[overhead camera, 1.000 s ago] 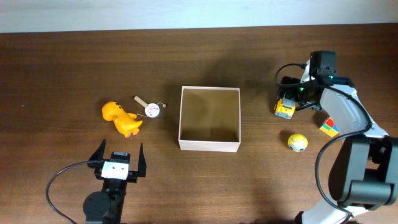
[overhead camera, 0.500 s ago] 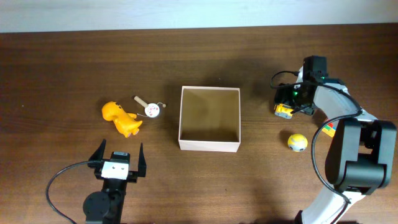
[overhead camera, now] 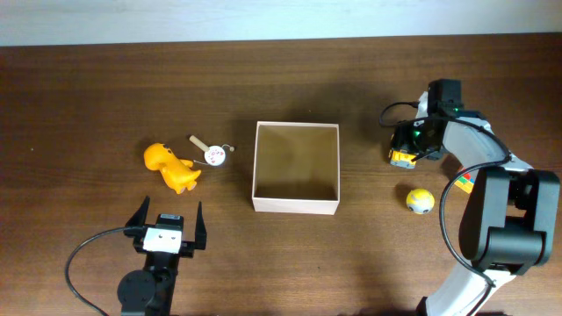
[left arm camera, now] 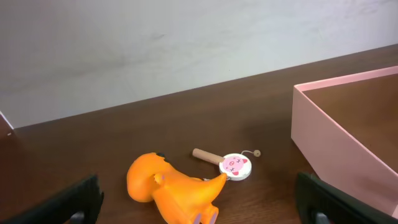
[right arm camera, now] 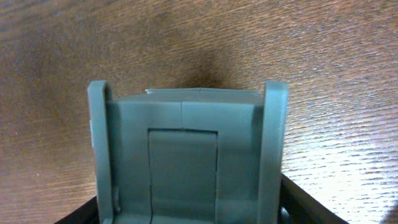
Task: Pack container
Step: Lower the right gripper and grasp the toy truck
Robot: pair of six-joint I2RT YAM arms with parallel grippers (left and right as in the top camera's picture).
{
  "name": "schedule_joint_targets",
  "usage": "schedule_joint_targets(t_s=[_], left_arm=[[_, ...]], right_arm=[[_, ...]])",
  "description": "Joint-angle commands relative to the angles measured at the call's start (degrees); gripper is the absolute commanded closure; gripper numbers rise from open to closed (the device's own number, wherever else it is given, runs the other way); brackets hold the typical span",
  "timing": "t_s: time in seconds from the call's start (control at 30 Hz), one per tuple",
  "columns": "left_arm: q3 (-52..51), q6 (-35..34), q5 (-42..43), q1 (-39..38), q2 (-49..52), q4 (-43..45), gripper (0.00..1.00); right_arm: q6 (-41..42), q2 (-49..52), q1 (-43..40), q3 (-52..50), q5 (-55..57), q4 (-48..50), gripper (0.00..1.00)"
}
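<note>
Container [overhead camera: 296,206] — square, equal sides, mouth up — walls parallel table [overhead camera: 88,96] edge.

Wooden table [overhead camera: 105,96] — container [overhead camera: 295,206], orange dinosaur [overhead camera: 171,168], yellow ball [overhead camera: 420,200]

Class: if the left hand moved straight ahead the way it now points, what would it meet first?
Most likely the orange toy, which lies straight ahead of the open left hand. Height is hard to judge, so the hand might pass just over it.
</note>
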Motion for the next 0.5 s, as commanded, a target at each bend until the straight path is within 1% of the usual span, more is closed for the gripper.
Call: schedule_joint_targets(t_s=[0.0,0.23,0.27,0.47], left_arm=[[-0.4,0.9,-0.2,0.3,-0.3,-0.1,0.01],[-0.4,0.9,-0.2,0.3,-0.3,-0.1,0.01],[-0.4,0.9,-0.2,0.2,-0.3,-0.1,0.01],[-0.4,0.9,-0.2,0.3,-0.3,-0.1,0.01]], right_arm=[[-6.7,0.7,0.3,0.8,1.4,-0.9,0.36],[-12.3,0.7,0.3,0.1,2.5,-1.4,0.35],[-13.2,0.9,0.3,-0.2,2.5,-1.3,0.27],[-13.3,4.1,0.3,-0.3,2.2,-1.6,0.26]])
